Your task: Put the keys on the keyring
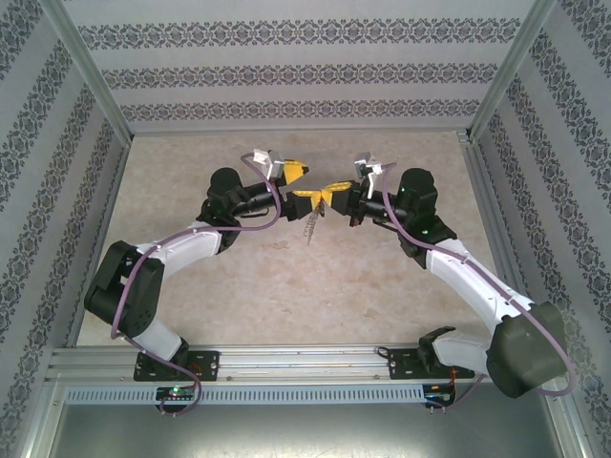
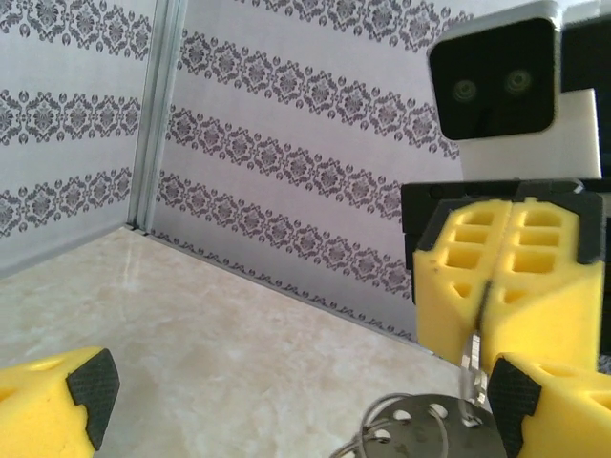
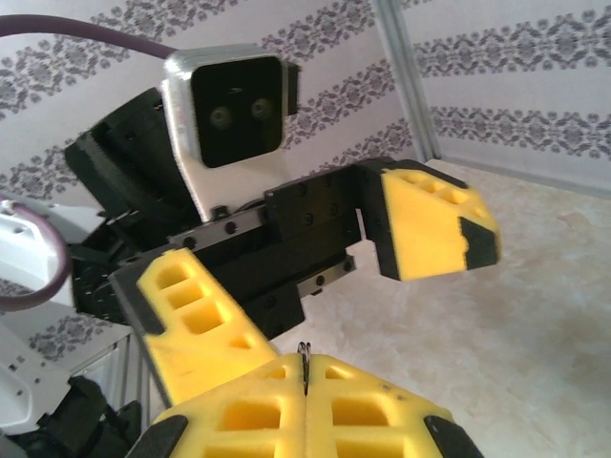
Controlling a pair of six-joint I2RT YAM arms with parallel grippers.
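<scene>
Above beige table [image 2: 239, 334], keyring [image 2: 420, 434] hangs clamped in right gripper [image 2: 485, 320].

left claw [image 1: 299, 184] wide, right claw [image 1: 332, 192] closed

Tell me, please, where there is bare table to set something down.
Bare: the table stretch from the near rail up to the grippers, and the strip before the back wall. Crowded: centre, where the open left gripper meets the shut right gripper holding the dangling keyring.
</scene>
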